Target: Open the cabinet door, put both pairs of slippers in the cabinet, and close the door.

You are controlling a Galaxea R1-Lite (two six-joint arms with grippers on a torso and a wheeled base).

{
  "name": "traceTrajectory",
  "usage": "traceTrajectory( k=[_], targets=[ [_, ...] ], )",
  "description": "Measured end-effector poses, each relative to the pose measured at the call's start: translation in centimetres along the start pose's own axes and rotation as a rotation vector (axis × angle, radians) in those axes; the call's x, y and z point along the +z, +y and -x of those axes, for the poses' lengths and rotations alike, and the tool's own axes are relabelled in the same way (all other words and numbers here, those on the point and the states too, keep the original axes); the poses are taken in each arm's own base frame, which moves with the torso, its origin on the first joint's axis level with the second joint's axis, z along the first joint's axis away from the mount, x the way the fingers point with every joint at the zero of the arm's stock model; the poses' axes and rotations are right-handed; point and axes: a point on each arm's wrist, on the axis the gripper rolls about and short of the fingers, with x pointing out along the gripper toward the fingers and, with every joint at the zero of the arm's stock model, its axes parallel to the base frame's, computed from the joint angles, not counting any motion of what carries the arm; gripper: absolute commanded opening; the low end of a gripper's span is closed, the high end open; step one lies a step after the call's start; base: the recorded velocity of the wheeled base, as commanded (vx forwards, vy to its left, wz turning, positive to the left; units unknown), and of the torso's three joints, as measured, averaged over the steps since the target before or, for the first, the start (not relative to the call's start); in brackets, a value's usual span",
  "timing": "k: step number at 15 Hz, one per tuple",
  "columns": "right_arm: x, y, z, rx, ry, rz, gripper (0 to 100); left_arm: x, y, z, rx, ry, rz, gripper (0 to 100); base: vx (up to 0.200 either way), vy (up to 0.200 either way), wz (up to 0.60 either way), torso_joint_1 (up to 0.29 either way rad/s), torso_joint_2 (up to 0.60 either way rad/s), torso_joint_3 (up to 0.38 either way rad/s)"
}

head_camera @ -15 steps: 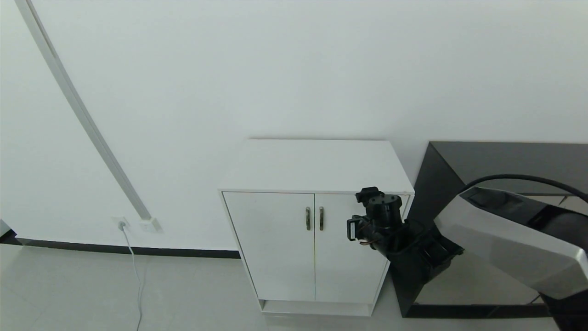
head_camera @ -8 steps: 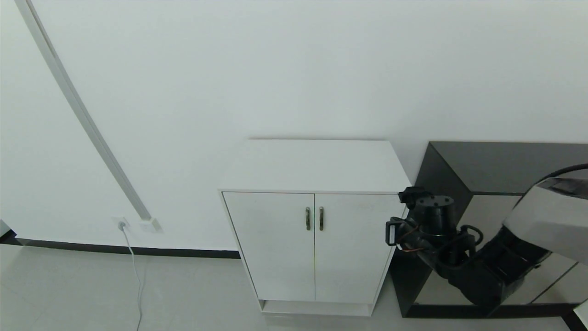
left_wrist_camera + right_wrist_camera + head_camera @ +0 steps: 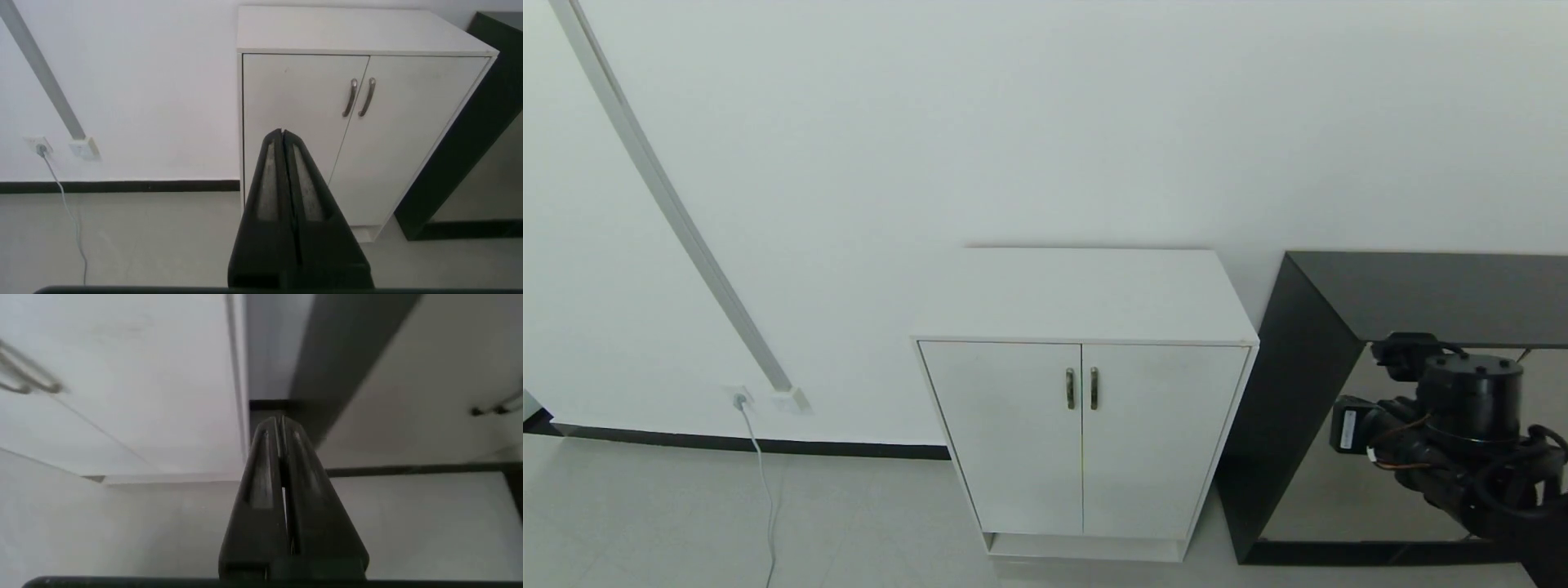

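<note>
Head faces cabinet point(image 3: 1083, 441) from above; wrists share it, probably nearer.

right arm point(image 3: 1470, 441): black, cyl. wrist w/ screwed top cap, orange wires, white label. left gripper point(image 3: 283, 137) & right gripper point(image 3: 280, 425): black tapered fingers, grey pads.

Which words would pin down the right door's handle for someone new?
Start at the white two-door cabinet against the wall beside a black unit. Near the top, where its doors meet, a left handle and right handle stand side by side, both short, dark, vertical. Yours is the right one, on the door nearer the black unit.
</note>
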Motion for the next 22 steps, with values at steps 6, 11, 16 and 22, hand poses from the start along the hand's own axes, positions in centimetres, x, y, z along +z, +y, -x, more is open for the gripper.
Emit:
traceTrajectory(
  k=[6, 11, 16, 22],
  targets=[
    [0.0, -5.8, 4.6, -0.157, -0.027, 0.005, 0, 0.0, 0.0, 0.0, 0.0, 0.0, 0.001, 0, 0.0, 0.0, 0.0, 0.0, 0.0, 0.0],
    [-1.1, -7.0, 8.4, -0.144, -0.049, -0.005, 0, 0.0, 0.0, 0.0, 0.0, 0.0, 0.002, 0, 0.0, 0.0, 0.0, 0.0, 0.0, 0.0],
    [-2.4, -7.5, 10.8, -0.114, -0.053, -0.005, 0, 0.0, 0.0, 0.0, 0.0, 0.0, 0.001, 0, 0.0, 0.0, 0.0, 0.0, 0.0, 0.0],
    [-3.6, -7.9, 13.1, -0.072, 0.019, 0.011, 0, 0.0, 0.0, 0.0, 0.0, 0.0, 0.001, 0, 0.0, 0.0, 0.0, 0.0, 0.0, 0.0]
  ],
)
